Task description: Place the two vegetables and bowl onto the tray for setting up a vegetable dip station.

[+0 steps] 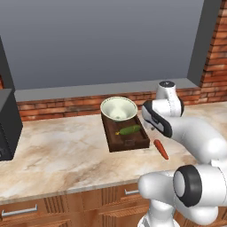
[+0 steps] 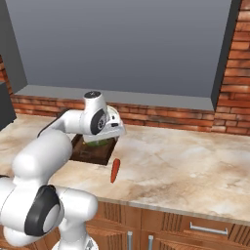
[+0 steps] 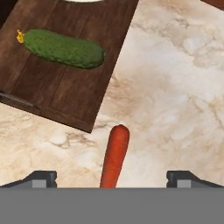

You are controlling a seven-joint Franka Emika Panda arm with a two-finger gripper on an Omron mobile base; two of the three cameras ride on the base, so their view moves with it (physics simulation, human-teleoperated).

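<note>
The dark wooden tray lies on the marble counter. The pale bowl sits on its far end and the green cucumber lies on its near half. The orange-red carrot rests on the counter just right of the tray's near corner. In the hand view my gripper hangs open above the carrot, whose lower part lies midway between the two fingertips. The cucumber and tray show at the upper left. From the right, my hand covers most of the tray; the carrot lies in front.
A black appliance stands at the counter's left end. A brick backsplash and grey window ledge run behind the tray. Bare marble stretches to the right of the carrot. The counter's front edge has drawers beneath.
</note>
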